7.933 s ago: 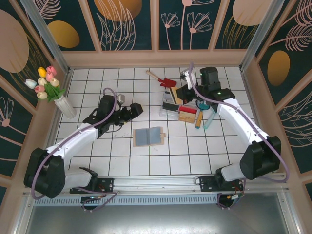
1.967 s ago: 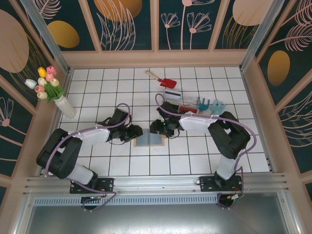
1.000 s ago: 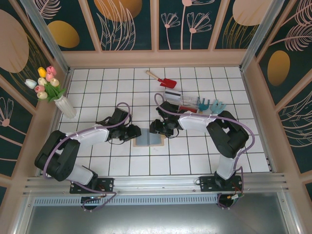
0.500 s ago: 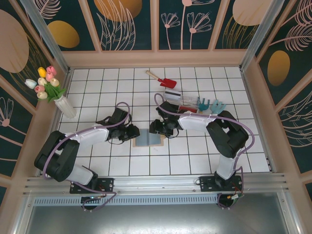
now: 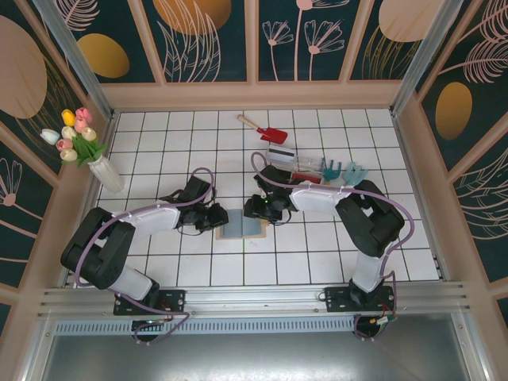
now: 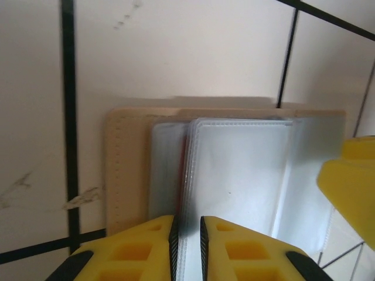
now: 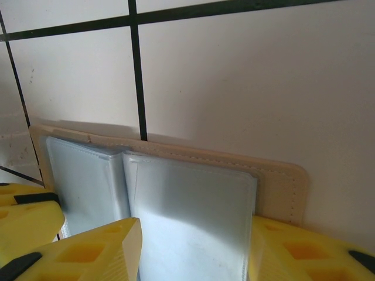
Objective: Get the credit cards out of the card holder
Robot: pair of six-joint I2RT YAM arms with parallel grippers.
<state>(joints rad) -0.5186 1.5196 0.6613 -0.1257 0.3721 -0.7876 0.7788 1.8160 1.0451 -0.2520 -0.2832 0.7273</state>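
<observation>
Left gripper point(image 6: 186, 225) is slightly open over the edge of a clear sleeve of the card holder point(image 6: 126, 170), pretty much where it sat half a second back. Right gripper point(image 7: 196, 234) has its fingers spread over the opposite page. The holder lies open and flat on the tiles point(image 5: 238, 270), with bare floor toward the bases. A red credit card point(image 6: 186, 164) shows as a sliver between sleeves. Clear tray point(image 5: 305, 168) sits near, just beyond the right gripper, and the red shovel point(image 5: 270, 132) is further back.
</observation>
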